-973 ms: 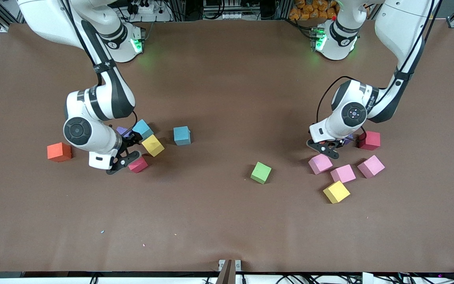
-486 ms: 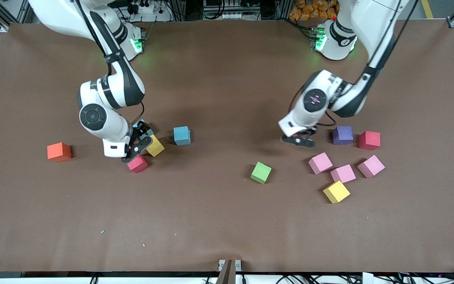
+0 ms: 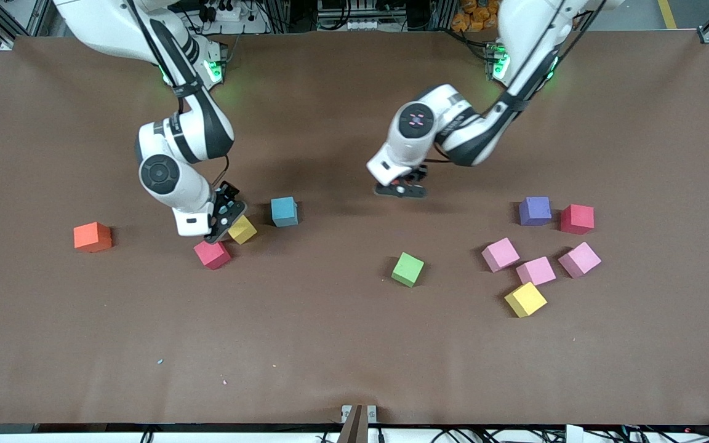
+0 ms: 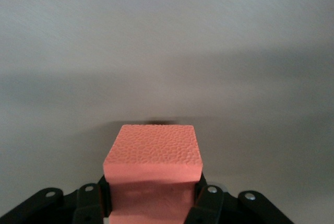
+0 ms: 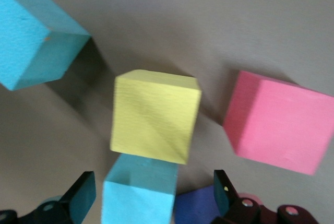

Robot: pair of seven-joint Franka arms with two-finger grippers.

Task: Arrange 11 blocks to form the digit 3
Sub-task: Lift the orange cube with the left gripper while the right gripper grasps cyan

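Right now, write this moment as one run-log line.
left gripper: shut on pink block, over table | right gripper: open over teal block beside yellow block

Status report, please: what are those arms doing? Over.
Left gripper shut on salmon-pink foam cube, lifted over table. Right gripper open over yellow foam cube. No digit 3 built yet.

six blocks [image 3: 536, 271] clustered toward left arm's end, one block [image 3: 407, 269] mid-table, four blocks [image 3: 242, 229] toward right arm's end
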